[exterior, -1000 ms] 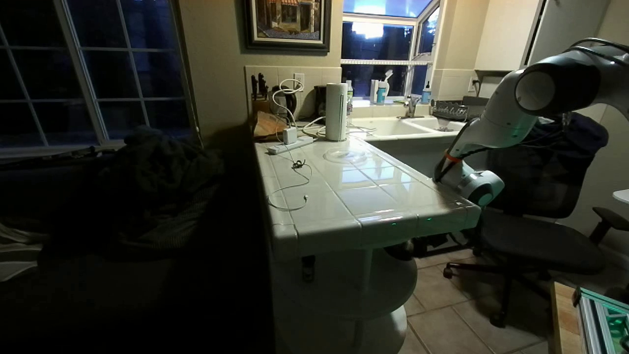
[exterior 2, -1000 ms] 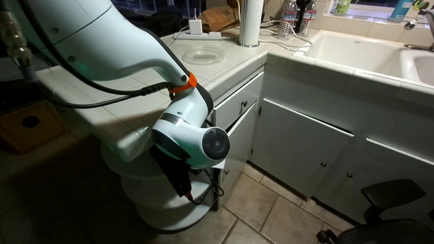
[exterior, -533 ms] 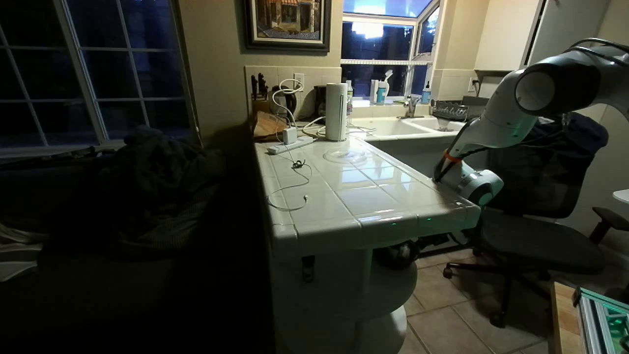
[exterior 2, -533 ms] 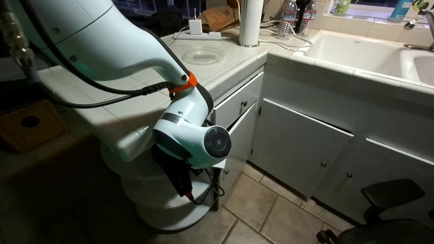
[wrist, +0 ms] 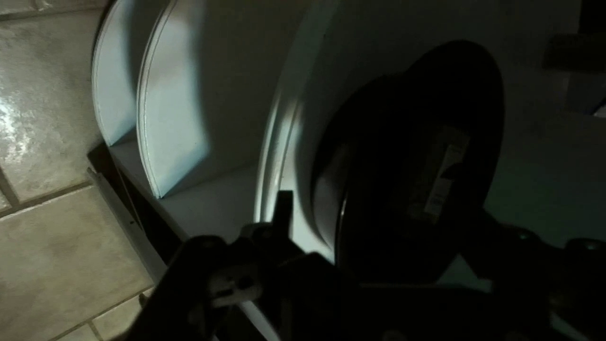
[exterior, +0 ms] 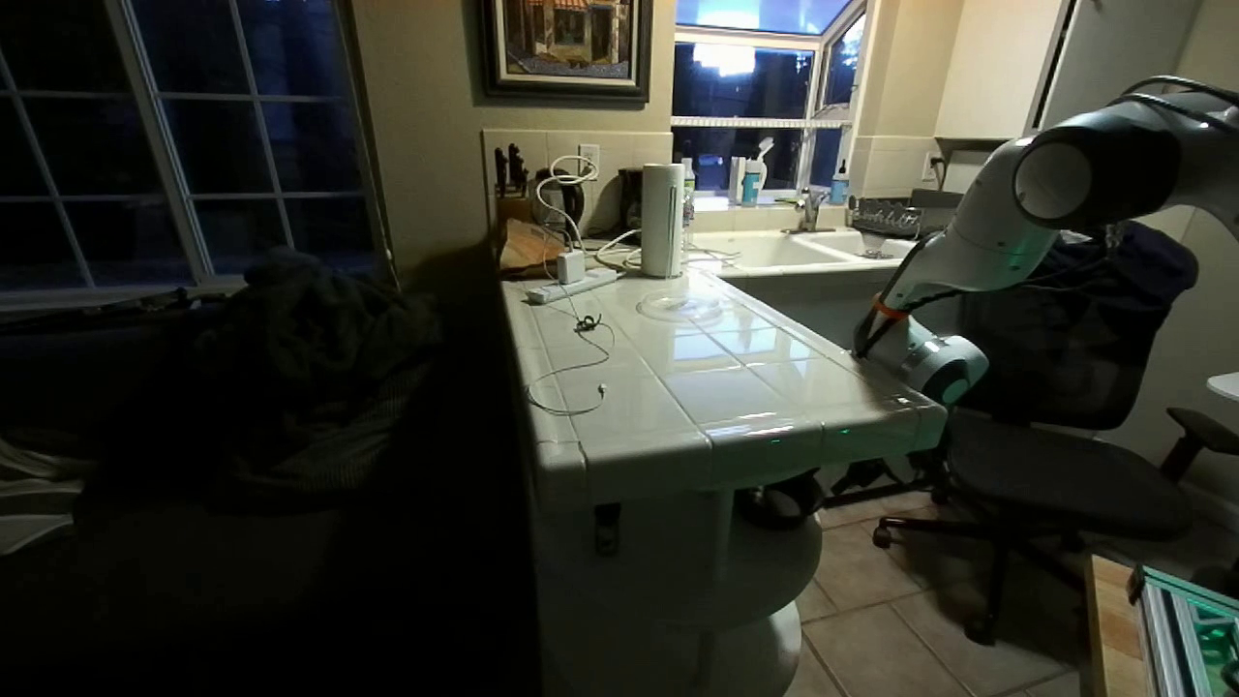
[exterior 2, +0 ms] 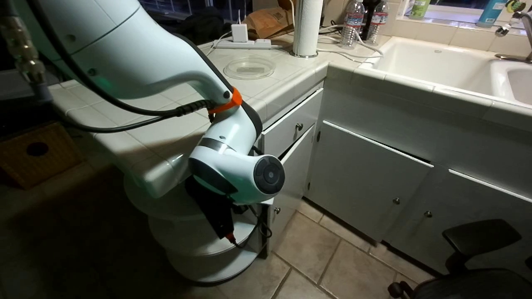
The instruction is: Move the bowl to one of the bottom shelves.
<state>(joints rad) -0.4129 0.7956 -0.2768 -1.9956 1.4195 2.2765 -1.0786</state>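
Observation:
The black bowl (wrist: 402, 147) fills the middle of the wrist view, a pale label on its inside. It appears to rest on the highest visible one of the white rounded shelves (wrist: 286, 109), somewhat tilted; contact underneath is hard to judge. My gripper (wrist: 381, 208) stands open around the near part of the bowl. Its left finger (wrist: 284, 208) is apart from the rim, with bright shelf between; the right one merges into the dark. In an exterior view the bowl (exterior: 774, 518) shows as a dark shape under the counter edge. Elsewhere the arm's black end (exterior 2: 214, 211) hides bowl and fingers.
The tiled island top (exterior 2: 158, 174) overhangs the shelves close above the wrist. Lower shelves (exterior 2: 212, 265) lie underneath. A cabinet door (exterior 2: 291, 182) stands ajar beside the arm, and a loose black cable (exterior 2: 266, 230) hangs there. An office chair (exterior: 1065, 474) is nearby.
The gripper has opened. In an exterior view the bowl has come out further and lower beneath the counter edge. The wrist has shifted only slightly.

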